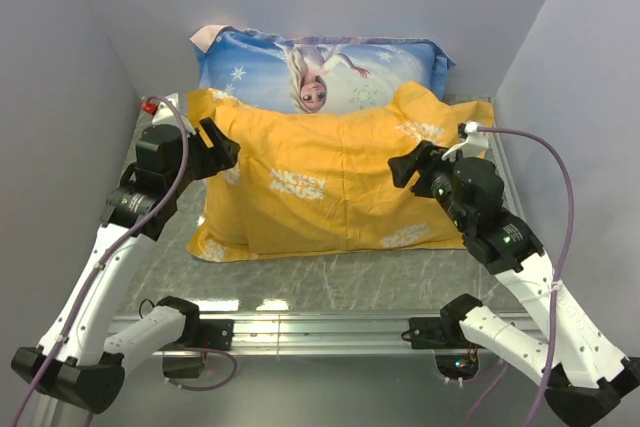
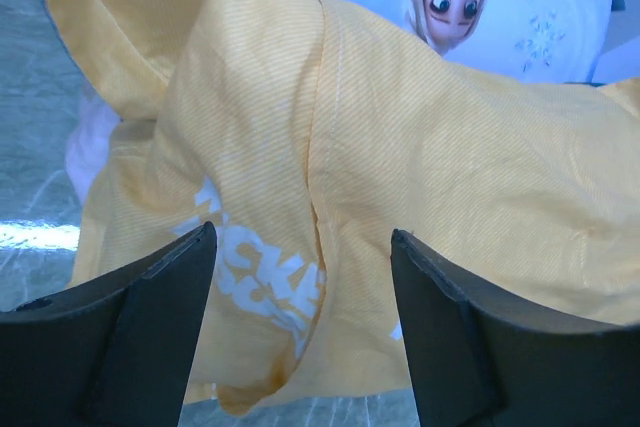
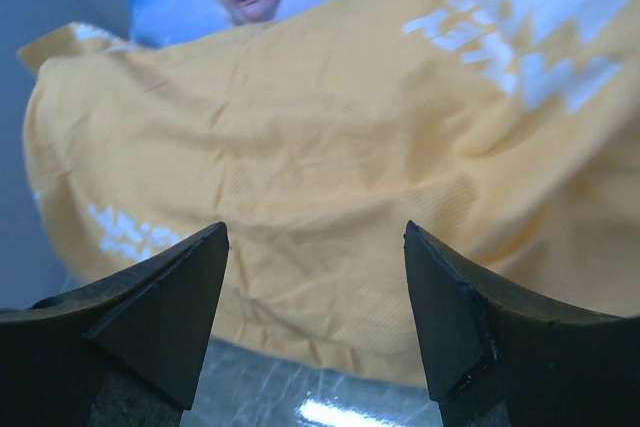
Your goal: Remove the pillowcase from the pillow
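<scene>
Loosely creased, the yellow fabric pillowcase [image 1: 330, 187] lies over the blue pillow.

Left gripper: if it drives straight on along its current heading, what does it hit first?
The yellow pillowcase: the left gripper points at its raised fold beside the white lettering. Gap to the fabric is unclear.

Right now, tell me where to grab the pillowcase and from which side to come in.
I'd pinch the raised fold at the left end of the pillowcase, coming in from the left with the left gripper. The fabric stands up loose there, in line with the open jaws; the middle lies flatter.
</scene>
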Motion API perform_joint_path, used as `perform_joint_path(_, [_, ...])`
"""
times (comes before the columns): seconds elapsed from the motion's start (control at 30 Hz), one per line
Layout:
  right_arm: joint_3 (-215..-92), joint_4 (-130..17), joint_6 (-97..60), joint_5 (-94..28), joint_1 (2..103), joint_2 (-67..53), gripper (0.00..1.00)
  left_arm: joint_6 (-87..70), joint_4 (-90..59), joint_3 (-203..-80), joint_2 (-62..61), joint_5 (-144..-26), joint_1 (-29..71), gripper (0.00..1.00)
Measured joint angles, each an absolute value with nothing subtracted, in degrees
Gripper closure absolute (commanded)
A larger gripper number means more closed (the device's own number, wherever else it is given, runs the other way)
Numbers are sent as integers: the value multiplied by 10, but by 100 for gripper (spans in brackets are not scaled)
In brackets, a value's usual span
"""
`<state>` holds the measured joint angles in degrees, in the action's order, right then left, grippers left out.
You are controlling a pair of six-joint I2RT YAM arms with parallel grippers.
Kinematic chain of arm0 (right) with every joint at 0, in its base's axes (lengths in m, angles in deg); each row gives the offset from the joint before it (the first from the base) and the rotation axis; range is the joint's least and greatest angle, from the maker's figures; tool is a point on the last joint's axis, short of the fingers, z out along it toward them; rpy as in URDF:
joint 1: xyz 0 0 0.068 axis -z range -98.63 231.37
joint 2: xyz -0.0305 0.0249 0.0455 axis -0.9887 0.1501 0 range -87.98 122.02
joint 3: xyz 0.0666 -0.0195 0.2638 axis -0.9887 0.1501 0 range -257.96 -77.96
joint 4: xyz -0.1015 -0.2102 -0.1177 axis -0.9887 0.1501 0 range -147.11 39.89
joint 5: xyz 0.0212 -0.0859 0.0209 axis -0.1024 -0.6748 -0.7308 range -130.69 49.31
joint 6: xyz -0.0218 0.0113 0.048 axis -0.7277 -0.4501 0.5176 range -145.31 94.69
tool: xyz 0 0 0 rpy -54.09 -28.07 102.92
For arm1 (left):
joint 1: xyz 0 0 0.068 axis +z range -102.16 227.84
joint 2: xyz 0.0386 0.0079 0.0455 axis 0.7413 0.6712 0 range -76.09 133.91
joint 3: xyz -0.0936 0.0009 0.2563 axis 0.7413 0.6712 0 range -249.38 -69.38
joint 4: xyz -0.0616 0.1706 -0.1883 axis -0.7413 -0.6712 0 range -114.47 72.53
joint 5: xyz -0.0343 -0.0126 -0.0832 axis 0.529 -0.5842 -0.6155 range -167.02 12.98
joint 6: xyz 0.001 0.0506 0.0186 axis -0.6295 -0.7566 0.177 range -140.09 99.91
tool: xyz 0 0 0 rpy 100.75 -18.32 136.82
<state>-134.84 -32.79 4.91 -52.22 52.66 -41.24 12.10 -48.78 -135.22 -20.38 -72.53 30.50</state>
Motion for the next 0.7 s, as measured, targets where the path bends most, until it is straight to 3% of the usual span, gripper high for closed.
perform_joint_path(0.17, [-1350, -334, 53, -563, 412, -384, 23, 133, -497, -1342, -232, -702, 305, 32])
perform_joint_path(0.37, [-1403, -336, 60, -658, 233, -214, 22, 170, -493, -1233, -284, -696, 305, 39])
perform_joint_path(0.57, [-1560, -322, 56, -749, 117, -29, 21, 187, -496, -1173, -291, -699, 305, 27])
perform_joint_path(0.7, [-1644, -313, 53, -791, 84, 66, 21, 190, -484, -1159, -299, -703, 310, 27])
